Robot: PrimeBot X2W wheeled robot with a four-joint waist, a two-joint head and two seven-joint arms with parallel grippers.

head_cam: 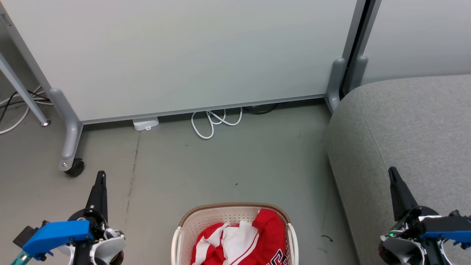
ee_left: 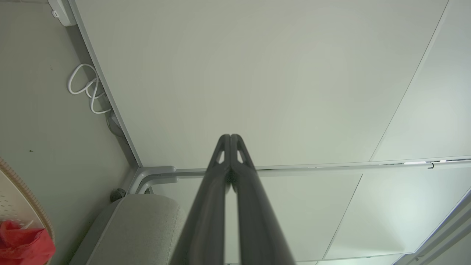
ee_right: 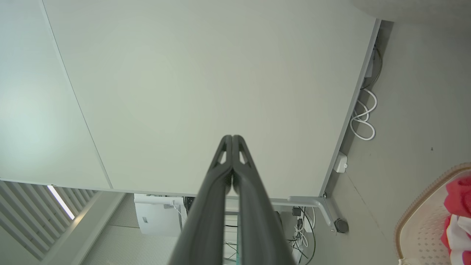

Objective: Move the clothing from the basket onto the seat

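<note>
Both the left gripper [head_cam: 101, 175] and right gripper [head_cam: 392, 171] are pinched empty; clothing [head_cam: 268, 230] lies crumpled in the basket [head_cam: 209, 221], axis unclear.

backdrop: pale partition panel [head_cam: 184, 55] on grey castered leg [head_cam: 71, 136] | floor [head_cam: 239, 165]: grey, scuffed | at panel foot: looped white cable [head_cam: 215, 121], small white box [head_cam: 146, 123]

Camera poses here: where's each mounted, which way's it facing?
Head: on the head, facing forward and down at floor, basket of red jerseys, couch seat; left end effector and right end effector at lower corners, shut.
Left wrist: on the left arm, looking along its shut fingers at the white partition.
Right wrist: on the right arm, along its shut fingers at that partition.
Shared: all three catch the basket and coiled white cable.
</note>
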